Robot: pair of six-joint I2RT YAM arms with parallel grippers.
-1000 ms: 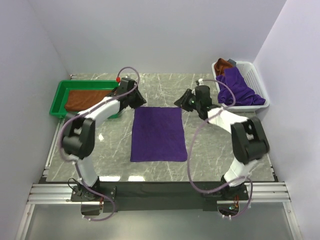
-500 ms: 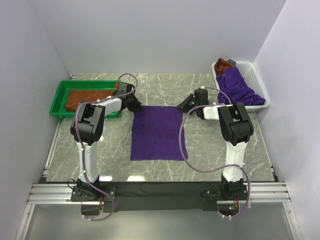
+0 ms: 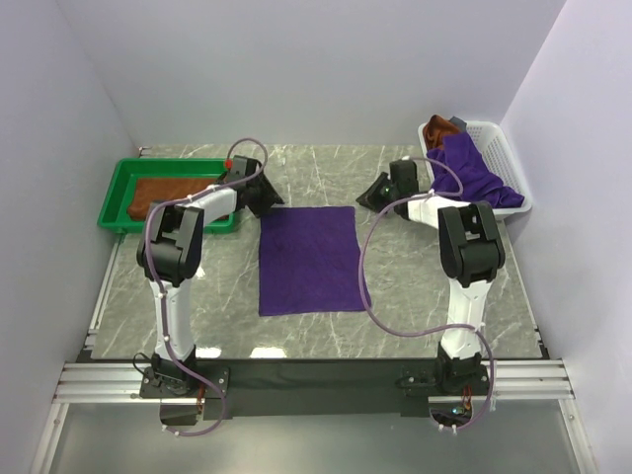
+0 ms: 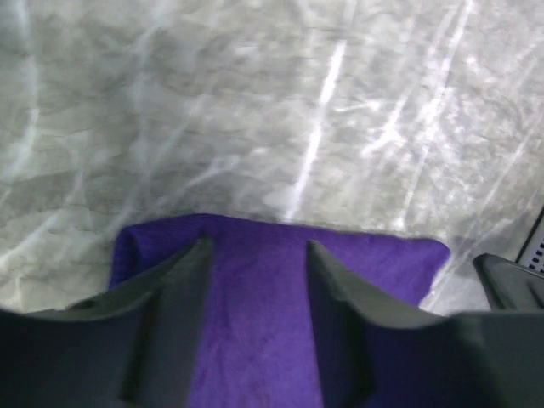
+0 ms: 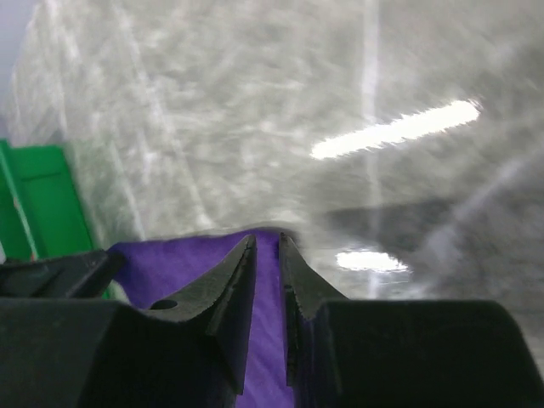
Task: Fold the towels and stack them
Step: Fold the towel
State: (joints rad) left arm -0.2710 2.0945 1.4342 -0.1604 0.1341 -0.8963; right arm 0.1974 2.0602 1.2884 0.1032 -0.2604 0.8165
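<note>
Looks like a robot lab test cell, not anyone's home. Plain white walls (image 3: 316, 69) box in a marble-look tabletop (image 3: 227, 286), aluminium rails (image 3: 99, 380) along its front.

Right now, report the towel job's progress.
Done: one rust-brown plush towel lies in the green plastic tray. In hand: a purple plush towel lies flat, unfolded, left end effector and right end effector at its far corners. Left: folding it, plus the towels heaped in the white basket.

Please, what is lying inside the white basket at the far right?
A purple towel fills most of the white basket and spills over its rim. A rust-brown towel and a small grey item peek out at the far end. Anything underneath is covered.
</note>
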